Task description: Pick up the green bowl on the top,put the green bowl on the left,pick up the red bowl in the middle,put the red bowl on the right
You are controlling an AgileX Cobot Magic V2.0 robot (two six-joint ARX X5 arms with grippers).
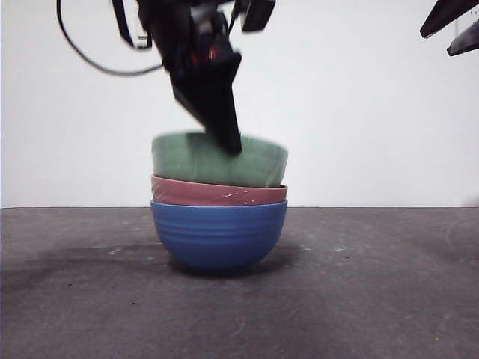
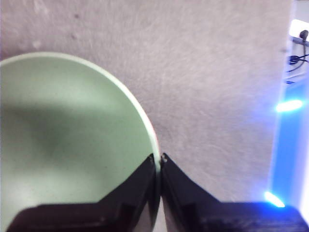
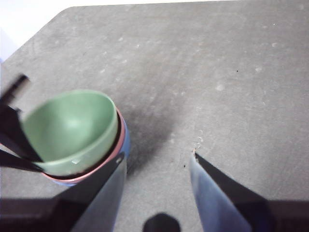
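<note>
The green bowl (image 1: 217, 161) is the top of a stack and looks motion-blurred and slightly raised. My left gripper (image 1: 228, 142) comes down from above and is shut on its rim, one jaw inside and one outside (image 2: 159, 157). The bowl's pale inside fills the left part of the left wrist view (image 2: 63, 145). The red bowl (image 1: 217, 194) sits nested in the blue bowl (image 1: 218, 235) under it. In the right wrist view the green bowl (image 3: 67, 128) is tilted above the red rim (image 3: 117, 140). My right gripper (image 3: 158, 153) is open and empty, high beside the stack.
The stack stands mid-table on the dark grey tabletop (image 1: 374, 299). The right arm shows as black tips at the top right corner (image 1: 453, 26). A cable (image 1: 90, 63) hangs at upper left. The table's rounded far corner (image 3: 63, 12) shows in the right wrist view.
</note>
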